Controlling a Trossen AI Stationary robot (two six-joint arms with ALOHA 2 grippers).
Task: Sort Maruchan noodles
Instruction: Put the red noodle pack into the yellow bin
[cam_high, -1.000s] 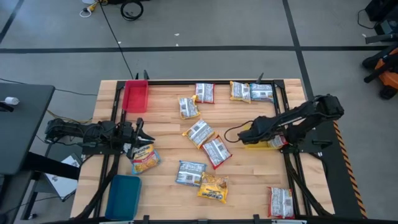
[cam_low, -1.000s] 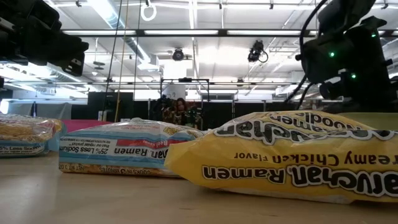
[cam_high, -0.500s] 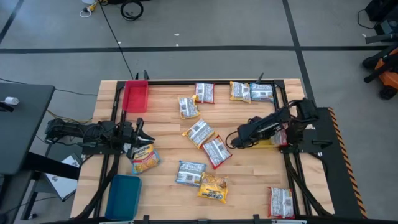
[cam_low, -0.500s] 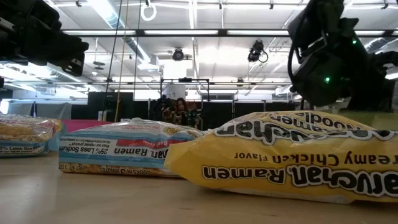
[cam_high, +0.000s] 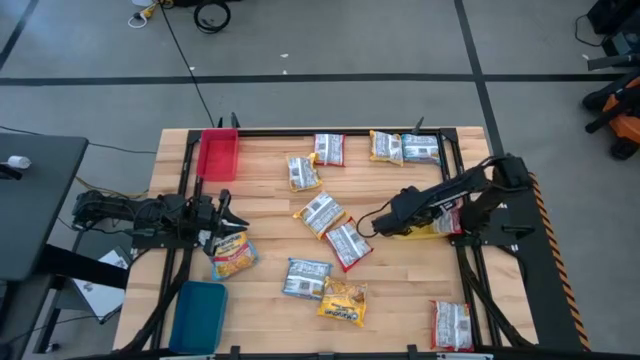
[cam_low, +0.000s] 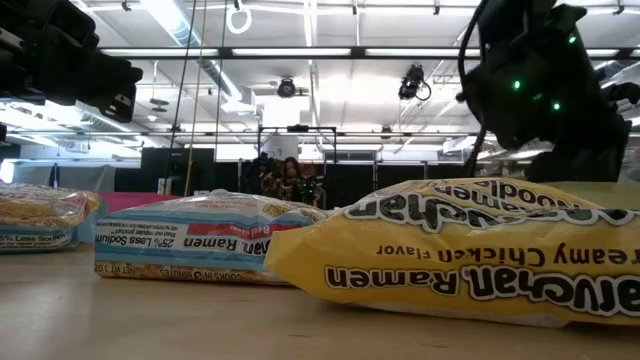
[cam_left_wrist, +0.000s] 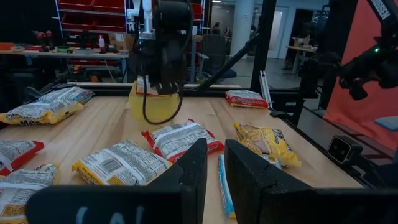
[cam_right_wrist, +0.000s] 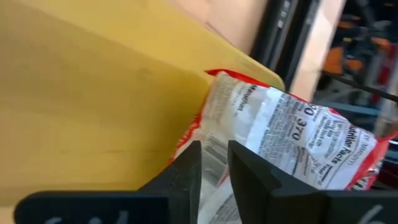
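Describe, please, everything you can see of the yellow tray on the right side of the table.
The yellow tray is a shallow plastic tray with a smooth, plain inner floor and a low rim. It sits flat near the table's right edge, largely hidden from above by the right arm, whose right gripper is directly over it. In the right wrist view a red-edged noodle packet lies partly over its rim. From the left wrist view the tray shows behind that arm.
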